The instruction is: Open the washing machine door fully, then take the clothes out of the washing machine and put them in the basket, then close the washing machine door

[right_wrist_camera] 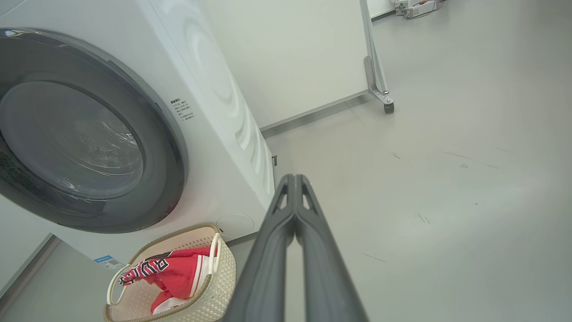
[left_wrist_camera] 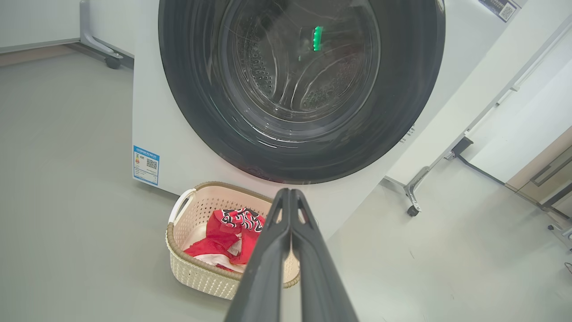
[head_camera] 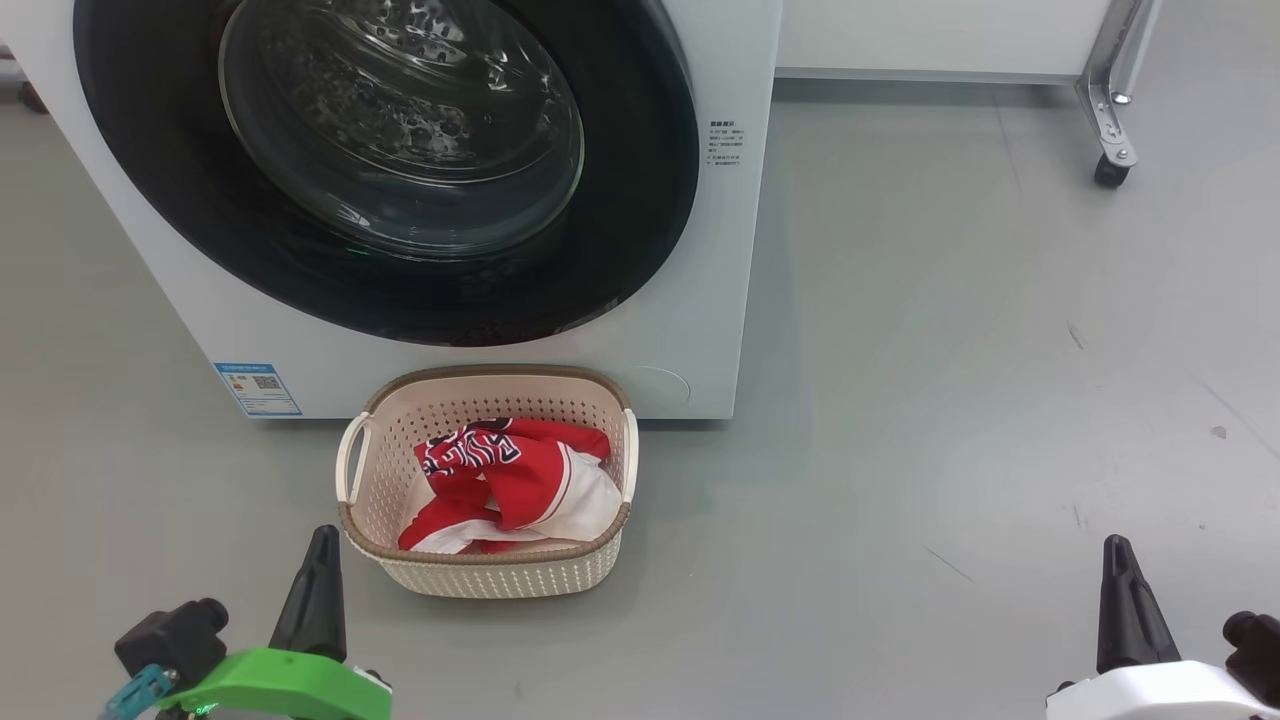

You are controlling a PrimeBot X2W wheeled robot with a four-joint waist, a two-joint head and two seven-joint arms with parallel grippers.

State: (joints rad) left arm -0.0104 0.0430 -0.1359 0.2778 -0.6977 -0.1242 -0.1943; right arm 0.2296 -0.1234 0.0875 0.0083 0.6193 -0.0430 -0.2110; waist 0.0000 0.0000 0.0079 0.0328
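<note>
The washing machine [head_camera: 690, 330] is white and stands straight ahead. Its door [head_camera: 150, 170], black-rimmed with a clear glass bowl, lies flush against the front, closed. In front of it on the floor sits the cream basket [head_camera: 490, 578] holding the red and white clothes [head_camera: 520, 485]. My left gripper [head_camera: 322, 540] is shut and empty, just left of the basket's near corner. My right gripper [head_camera: 1116, 548] is shut and empty, far right over bare floor. In the left wrist view the shut gripper [left_wrist_camera: 289, 191] points at the basket [left_wrist_camera: 196, 273] and door [left_wrist_camera: 187, 103]. In the right wrist view the shut gripper [right_wrist_camera: 294, 178] points past the machine's side [right_wrist_camera: 241, 129].
A white panel on a metal castor leg [head_camera: 1112, 165] stands at the back right. Grey floor [head_camera: 950, 420] spreads wide to the right of the machine. A blue label [head_camera: 258, 388] marks the machine's lower left front.
</note>
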